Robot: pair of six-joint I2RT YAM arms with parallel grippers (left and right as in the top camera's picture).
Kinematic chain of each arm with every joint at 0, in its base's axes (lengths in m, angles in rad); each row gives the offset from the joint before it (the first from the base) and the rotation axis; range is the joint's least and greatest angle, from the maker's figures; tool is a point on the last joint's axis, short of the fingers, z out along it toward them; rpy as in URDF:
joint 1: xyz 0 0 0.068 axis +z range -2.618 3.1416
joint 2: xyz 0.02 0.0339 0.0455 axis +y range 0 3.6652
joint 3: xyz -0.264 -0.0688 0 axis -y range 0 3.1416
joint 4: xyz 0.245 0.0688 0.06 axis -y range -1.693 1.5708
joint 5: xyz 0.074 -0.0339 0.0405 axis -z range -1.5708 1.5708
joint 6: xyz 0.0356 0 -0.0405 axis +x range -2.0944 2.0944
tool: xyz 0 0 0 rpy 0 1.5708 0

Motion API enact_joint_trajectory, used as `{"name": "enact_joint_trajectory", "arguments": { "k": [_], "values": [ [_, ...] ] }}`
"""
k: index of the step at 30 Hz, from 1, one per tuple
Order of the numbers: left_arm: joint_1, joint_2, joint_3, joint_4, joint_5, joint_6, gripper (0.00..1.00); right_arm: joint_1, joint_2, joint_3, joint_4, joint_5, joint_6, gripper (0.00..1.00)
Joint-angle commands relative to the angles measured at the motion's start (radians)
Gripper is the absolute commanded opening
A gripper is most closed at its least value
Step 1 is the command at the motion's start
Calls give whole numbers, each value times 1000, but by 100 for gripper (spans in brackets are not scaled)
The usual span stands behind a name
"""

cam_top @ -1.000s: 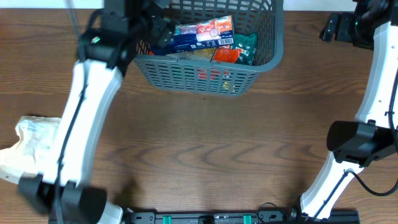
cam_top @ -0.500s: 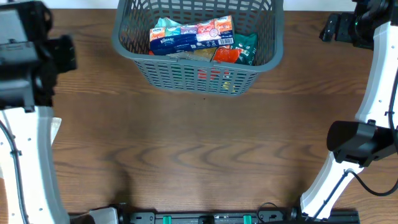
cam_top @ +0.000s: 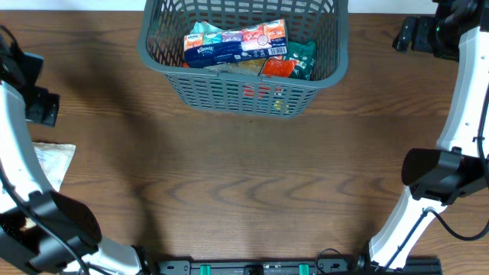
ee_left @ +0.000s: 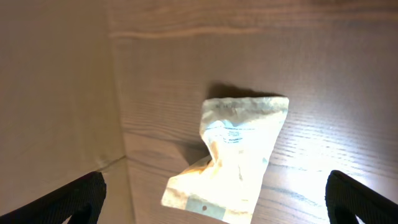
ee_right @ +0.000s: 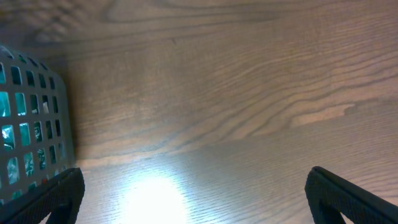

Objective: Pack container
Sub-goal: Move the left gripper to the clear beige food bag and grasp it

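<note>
Hard-to-see bits first: on overhead the container (cam_top: 237,92) is cut off along the top edge, so I can't see its far rim. My left arm covers part of the white packet (ee_left: 239,155) at the left side of the table (cam_top: 252,183). On each wrist view only the dark fingertips show, in the bottom corners. The table is brown wood grain, with a bright glare patch on the right wrist view and a paler strip to the left of the white packet. The container sits at the far middle of the table, with packets piled inside. A blue pack (cam_top: 210,50) on top reads "Kleenex"; beside it lie a red-and-blue pack (cam_top: 256,37), an orange one (cam_top: 276,67) and a green one (cam_top: 303,53), whose print is too small to read. The white packet has faint blue printing I can't make out, and it is crumpled. The left end effector (ee_left: 214,186) hangs above that packet with its jaws spread wide, gripping nothing. The right end effector (ee_right: 194,180) is also spread wide and empty, over bare wood, with the container's lattice wall at the left edge of its view.
</note>
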Motion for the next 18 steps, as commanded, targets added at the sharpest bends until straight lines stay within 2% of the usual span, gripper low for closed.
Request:
{"name": "enact_joint_trajectory", "arguments": {
  "k": [1, 4, 7, 18],
  "values": [
    [48, 39, -1, -6, 90, 61, 98, 1, 1, 0, -8, -1, -16, 99],
    [88, 63, -24, -5, 154, 61, 99, 0, 1, 0, -3, 2, -15, 99],
    [128, 76, -72, 3, 155, 80, 99, 1, 1, 0, 12, 2, -15, 99],
    [223, 76, -320, 203, 178, 106, 99, 1, 1, 0, 31, 9, -7, 99]
  ]
}}
